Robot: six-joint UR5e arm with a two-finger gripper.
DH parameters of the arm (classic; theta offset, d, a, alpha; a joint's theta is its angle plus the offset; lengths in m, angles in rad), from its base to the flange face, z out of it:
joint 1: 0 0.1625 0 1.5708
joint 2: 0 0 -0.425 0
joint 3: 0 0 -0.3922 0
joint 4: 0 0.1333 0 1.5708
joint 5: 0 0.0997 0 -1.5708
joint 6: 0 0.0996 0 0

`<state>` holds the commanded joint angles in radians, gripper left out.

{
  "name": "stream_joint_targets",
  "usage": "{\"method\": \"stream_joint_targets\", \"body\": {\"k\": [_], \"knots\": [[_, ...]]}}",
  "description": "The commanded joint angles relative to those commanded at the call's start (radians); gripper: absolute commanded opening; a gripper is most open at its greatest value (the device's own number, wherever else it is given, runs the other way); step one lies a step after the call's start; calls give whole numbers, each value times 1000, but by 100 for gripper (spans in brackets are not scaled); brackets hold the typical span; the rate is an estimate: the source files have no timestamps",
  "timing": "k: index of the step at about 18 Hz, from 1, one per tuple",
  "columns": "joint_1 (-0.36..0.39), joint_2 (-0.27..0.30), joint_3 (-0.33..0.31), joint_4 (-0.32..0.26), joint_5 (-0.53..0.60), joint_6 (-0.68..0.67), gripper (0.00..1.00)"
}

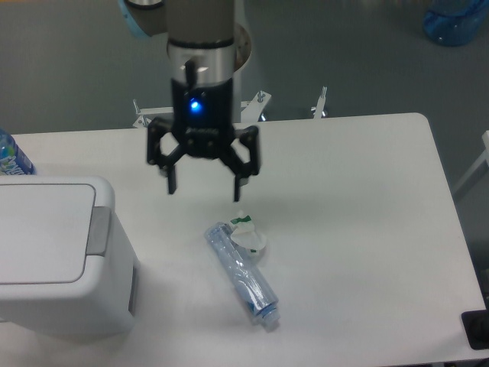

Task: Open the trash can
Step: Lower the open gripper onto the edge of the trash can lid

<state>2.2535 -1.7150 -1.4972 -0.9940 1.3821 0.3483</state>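
We see the gripper (204, 188) hanging above the white table (367, 229) with its jaws spread wide and nothing between them. At about five o'clock from it lies a crushed clear bottle (242, 274), with a small white cup (250, 238) touching the bottle's upper side. At eight o'clock, well apart, stands the trash can (57, 260), its lid flat and closed, grey push tab (98, 229) facing the gripper's side.

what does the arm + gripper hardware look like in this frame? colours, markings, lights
The black two-finger gripper has a boxy black body with a lit blue LED and faint pale lettering below it. Two angular black linkage fingers end in narrow tips. Above sits a silver-grey cylindrical wrist section with a light blue joint cap at the top left edge. No cables are visible.
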Motion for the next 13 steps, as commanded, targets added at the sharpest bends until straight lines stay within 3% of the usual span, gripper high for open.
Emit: {"method": "stream_joint_targets", "body": {"k": [5, 8, 13], "knots": [[-28, -15, 3, 9, 0, -81, 100], [-45, -35, 9, 63, -2, -198, 100], [-64, -58, 20, 74, 0, -210, 100]]}}
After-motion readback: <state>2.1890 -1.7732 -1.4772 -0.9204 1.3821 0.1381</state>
